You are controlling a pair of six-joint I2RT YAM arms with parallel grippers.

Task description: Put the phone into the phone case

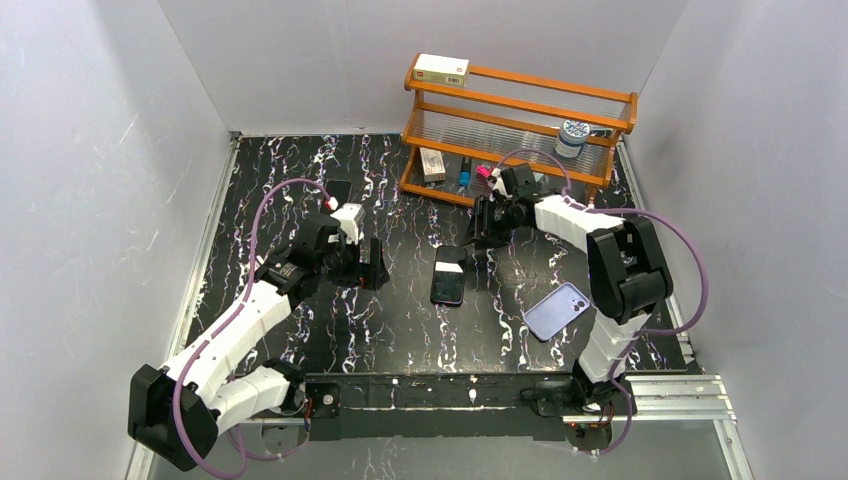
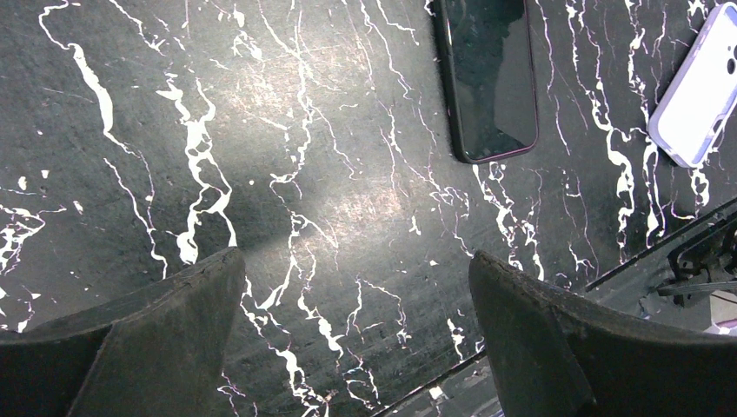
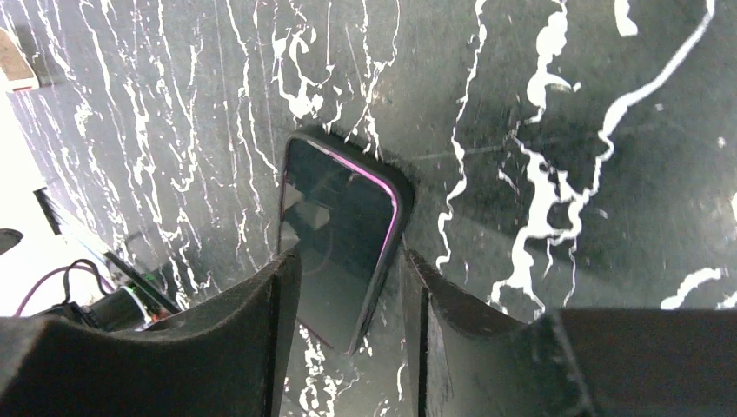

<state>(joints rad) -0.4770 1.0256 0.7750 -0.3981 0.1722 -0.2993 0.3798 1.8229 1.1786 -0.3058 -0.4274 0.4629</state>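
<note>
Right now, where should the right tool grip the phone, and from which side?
Its two long edges, from straight above. The phone lies flat, screen up, so only those thin edges offer purchase, and the right tool must straddle its width.

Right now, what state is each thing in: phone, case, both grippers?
phone: flat on the table, screen up and dark, not in the case.
phone case: flat on the table, empty, apart from the phone.
left gripper: open, empty, above bare table.
right gripper: jaws half open and closing, empty, just above the phone's far right corner.
</note>
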